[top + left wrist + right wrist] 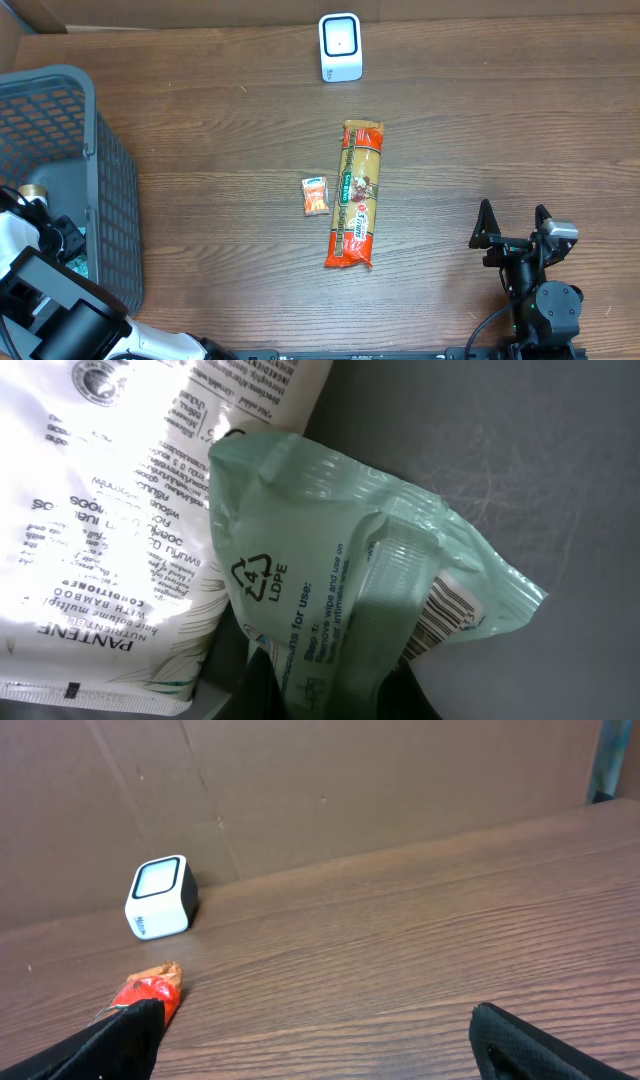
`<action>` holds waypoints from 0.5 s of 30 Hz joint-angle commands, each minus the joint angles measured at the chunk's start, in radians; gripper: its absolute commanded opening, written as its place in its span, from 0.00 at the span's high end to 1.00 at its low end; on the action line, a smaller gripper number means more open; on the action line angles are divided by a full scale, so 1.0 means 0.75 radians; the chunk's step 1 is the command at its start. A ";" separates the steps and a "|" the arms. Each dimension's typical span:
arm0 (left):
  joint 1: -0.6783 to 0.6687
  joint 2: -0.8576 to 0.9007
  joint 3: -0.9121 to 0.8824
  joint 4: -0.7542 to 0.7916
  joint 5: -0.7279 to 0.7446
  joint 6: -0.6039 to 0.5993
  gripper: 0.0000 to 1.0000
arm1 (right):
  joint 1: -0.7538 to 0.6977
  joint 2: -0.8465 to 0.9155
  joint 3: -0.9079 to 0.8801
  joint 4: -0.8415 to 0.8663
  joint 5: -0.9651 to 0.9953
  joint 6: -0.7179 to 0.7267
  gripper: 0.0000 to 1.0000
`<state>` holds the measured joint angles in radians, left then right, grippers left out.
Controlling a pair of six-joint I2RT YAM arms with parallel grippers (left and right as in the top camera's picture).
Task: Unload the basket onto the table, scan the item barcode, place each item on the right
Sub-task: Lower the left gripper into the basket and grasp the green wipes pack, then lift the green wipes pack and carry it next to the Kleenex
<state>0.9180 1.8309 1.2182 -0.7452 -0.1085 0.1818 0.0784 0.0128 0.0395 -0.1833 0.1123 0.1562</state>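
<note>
Green LDPE wipes pack (330,560): clamped in your left pincer (340,705), barcode (445,615) at its right edge | white Pantene pouch (110,510): touching it, left | your right pincer (310,1045): released, barcode scanner (160,898) far ahead-left.

Brown wood-grain table (220,140), and here's the spread: a white scanner (340,47) stands at the far edge, upright. In the middle lies a long spaghetti packet (359,195), running lengthwise away from us. Just to its left, not touching, lies a small orange sachet (316,195). Over on the left edge stands a grey mesh basket (110,190).
</note>
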 commanded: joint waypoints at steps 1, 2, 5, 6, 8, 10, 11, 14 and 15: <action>0.002 0.039 -0.001 0.012 0.084 -0.048 0.96 | 0.000 -0.013 0.027 -0.014 0.024 -0.008 0.00; 0.002 0.039 0.023 0.003 0.102 -0.066 0.96 | 0.000 -0.013 0.027 -0.014 0.024 -0.008 0.00; 0.002 0.032 0.114 -0.053 0.162 -0.104 0.96 | 0.000 -0.013 0.027 -0.014 0.024 -0.008 0.00; 0.002 0.027 0.148 -0.080 0.182 -0.111 0.96 | 0.000 -0.013 0.027 -0.014 0.024 -0.008 0.00; 0.002 0.022 0.234 -0.154 0.220 -0.133 0.96 | 0.000 -0.013 0.027 -0.014 0.024 -0.008 0.00; -0.001 0.021 0.320 -0.227 0.257 -0.154 0.96 | 0.000 -0.013 0.027 -0.014 0.024 -0.009 0.00; -0.004 0.021 0.368 -0.270 0.277 -0.158 0.96 | 0.000 -0.013 0.027 -0.014 0.024 -0.008 0.00; -0.012 0.021 0.496 -0.388 0.339 -0.159 0.96 | 0.000 -0.013 0.027 -0.014 0.024 -0.008 0.00; -0.016 0.020 0.541 -0.428 0.362 -0.159 0.96 | 0.000 -0.013 0.027 -0.014 0.024 -0.008 0.00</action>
<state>0.9161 1.8484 1.5253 -1.0187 0.0738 0.0902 0.0784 0.0128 0.0395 -0.1833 0.1123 0.1562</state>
